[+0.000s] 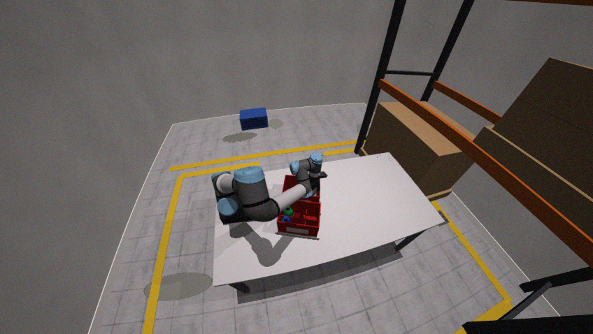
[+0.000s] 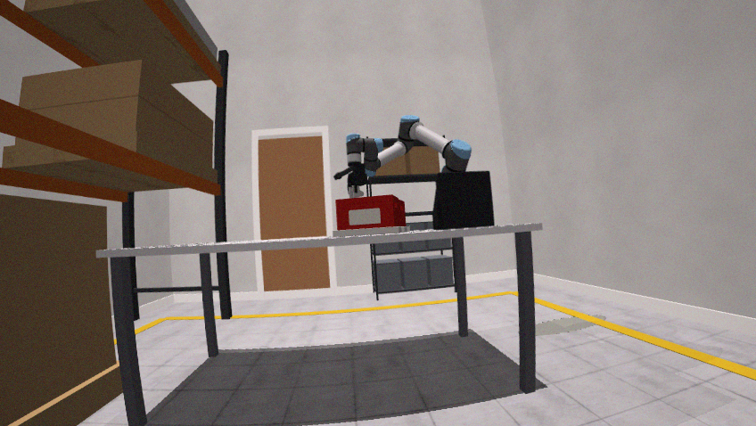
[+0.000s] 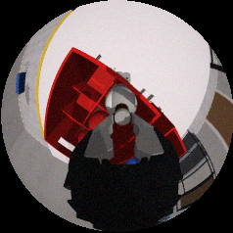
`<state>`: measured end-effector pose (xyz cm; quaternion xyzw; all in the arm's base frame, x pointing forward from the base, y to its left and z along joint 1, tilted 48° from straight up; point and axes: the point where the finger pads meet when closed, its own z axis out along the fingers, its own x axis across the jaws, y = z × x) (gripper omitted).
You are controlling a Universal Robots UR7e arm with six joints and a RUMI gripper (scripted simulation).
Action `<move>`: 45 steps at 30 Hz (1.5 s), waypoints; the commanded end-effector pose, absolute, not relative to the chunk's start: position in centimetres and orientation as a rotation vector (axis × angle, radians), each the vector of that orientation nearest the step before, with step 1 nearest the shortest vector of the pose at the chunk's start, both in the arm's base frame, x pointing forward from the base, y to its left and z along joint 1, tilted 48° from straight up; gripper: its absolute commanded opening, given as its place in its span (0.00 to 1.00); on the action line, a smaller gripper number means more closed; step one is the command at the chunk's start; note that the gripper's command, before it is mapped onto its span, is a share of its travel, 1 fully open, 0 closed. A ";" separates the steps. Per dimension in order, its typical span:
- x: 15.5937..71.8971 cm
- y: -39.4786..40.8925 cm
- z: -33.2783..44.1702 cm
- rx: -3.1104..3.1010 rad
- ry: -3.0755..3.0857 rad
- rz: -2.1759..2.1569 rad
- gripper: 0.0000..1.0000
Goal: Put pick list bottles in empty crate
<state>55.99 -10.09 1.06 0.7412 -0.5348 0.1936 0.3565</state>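
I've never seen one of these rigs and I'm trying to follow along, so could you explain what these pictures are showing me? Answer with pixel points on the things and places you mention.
It's one jointed robot arm (image 1: pixel 251 189) (image 2: pixel 431 138) on a white table (image 1: pixel 356 199) (image 2: pixel 169 249) (image 3: pixel 162 39), ending in a two-fingered claw (image 2: pixel 356 192) (image 3: pixel 121 114). The top picture looks down from high up, the exterior one looks from the side, and the round wrist one looks past the claw. On the table are two red crates, a near one (image 1: pixel 282 227) (image 2: pixel 342 214) and a far one (image 1: pixel 288 181). A green top (image 1: pixel 287 211) and a blue top (image 1: pixel 286 219) show in the near crate. The claw appears closed on a pale bottle (image 3: pixel 117 96).
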 end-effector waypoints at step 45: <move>55.9 -11.0 0.2 1.915 -1.381 0.502 0.38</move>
